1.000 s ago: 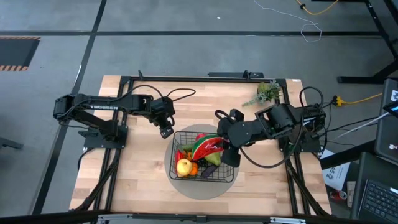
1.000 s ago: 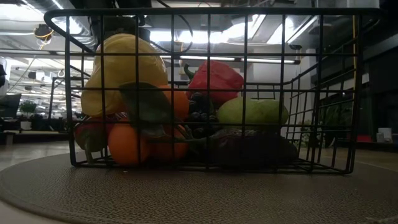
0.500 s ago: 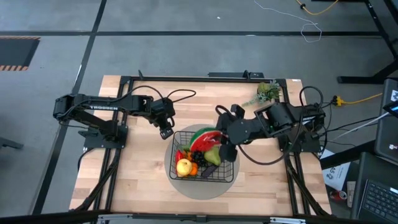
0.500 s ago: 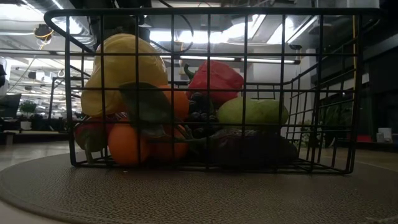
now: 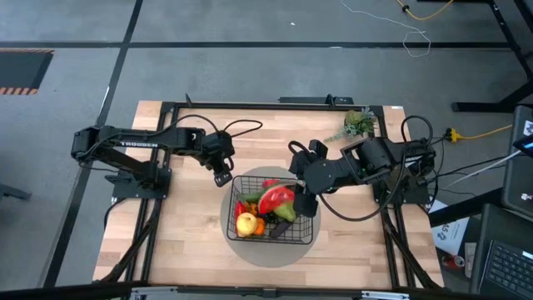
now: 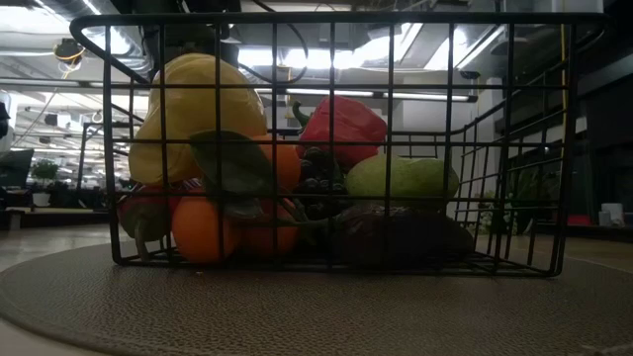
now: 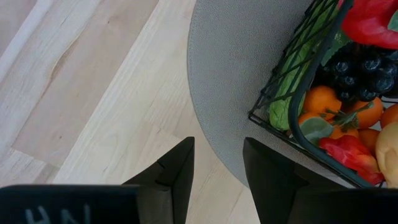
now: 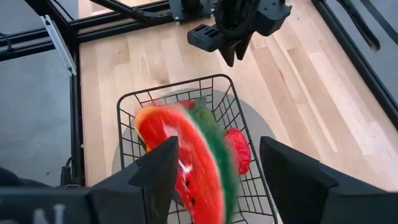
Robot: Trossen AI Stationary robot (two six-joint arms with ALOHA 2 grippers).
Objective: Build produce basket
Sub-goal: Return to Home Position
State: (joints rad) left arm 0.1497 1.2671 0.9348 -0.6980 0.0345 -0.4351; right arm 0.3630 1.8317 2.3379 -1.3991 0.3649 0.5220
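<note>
Right gripper (image 5: 302, 202) spread wide over basket (image 6: 326, 17); watermelon slice (image 8: 193, 155) loose below its fingers, still in the air above the fruit. Left gripper (image 5: 221, 177) beside basket, narrow gap, empty.

mat: round grey one (image 5: 271, 251), lying flat on the wooden counter (image 5: 187, 242)
sprig: green leafy bit (image 5: 360, 125) by the far right corner, well apart from the mat
floor: yellow cable (image 5: 481, 131) right, thin white wire (image 5: 416, 38) further back
</note>
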